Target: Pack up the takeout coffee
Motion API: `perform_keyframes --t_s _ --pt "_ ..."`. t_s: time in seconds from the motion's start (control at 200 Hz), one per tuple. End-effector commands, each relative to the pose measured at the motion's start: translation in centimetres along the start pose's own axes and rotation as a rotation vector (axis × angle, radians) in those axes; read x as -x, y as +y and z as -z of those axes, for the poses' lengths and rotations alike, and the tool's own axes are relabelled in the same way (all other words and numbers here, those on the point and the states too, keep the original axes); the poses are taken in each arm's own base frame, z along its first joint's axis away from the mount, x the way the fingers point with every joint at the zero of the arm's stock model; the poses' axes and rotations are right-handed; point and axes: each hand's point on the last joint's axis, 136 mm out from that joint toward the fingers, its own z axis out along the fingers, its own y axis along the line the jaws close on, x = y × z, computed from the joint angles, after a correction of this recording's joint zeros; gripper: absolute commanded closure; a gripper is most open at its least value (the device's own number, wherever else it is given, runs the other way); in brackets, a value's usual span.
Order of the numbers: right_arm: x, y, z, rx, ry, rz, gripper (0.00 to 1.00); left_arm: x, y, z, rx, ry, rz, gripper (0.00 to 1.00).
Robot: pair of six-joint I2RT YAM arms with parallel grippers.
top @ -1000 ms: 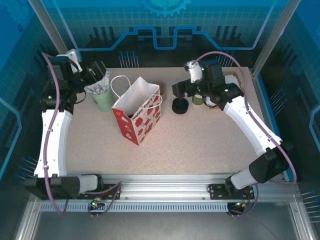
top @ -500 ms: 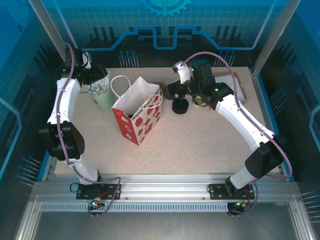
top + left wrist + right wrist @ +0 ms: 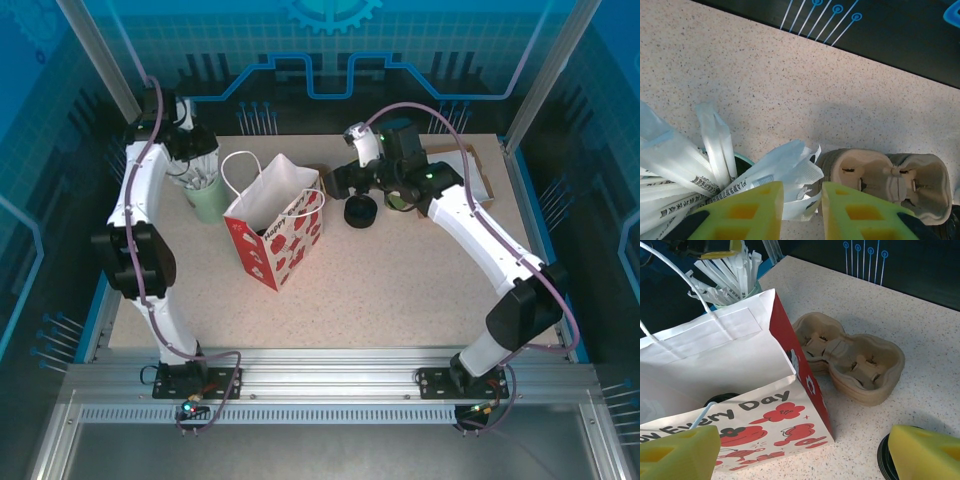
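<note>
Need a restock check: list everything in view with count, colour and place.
paper bag: one, white with red print, standing open left of centre
dark round thing: one, black, inside the bag, mostly hidden
straw cup: one, pale green, white-wrapped straws, far left
cup carriers: stack, count unclear, beige, behind the bag
lid stack: one, black, right of the bag
green cup: olive, by the right arm, partly hidden
table: speckled beige
left tool: yellow, jaws narrow, over the straws
right tool: yellow, jaws wide, beside the bag
</note>
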Motion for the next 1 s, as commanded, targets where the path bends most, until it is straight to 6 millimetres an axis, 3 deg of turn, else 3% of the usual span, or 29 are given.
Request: perform_keyframes --t_s 0.0,0.435,0.605,0.745,0.995 --pt "0.4 -0.2 0.1 -0.002 0.005 -0.011 0.11 -0.1 -1.1 0.4 -0.029 0.020 -0.031 0.76" --pt "0.2 -0.2 0.2 -0.005 0.017 -0.016 0.11 1.1 -1.4 2.8 -0.001 -0.027 -0.072 0.91" --pt "0.2 -0.2 0.6 -0.011 0.016 -0.014 0.11 2.7 -2.3 6.2 0.005 -0.105 -0.096 0.97" --pt "0.6 0.0 1.5 -0.018 0.003 -0.007 0.11 4.1 -3.5 11.4 0.026 -0.211 -0.117 1.00" --pt "0.9 0.1 3.1 -0.040 -0.022 0.009 0.10 6.1 -9.3 27.0 -0.051 -0.572 -0.186 1.00"
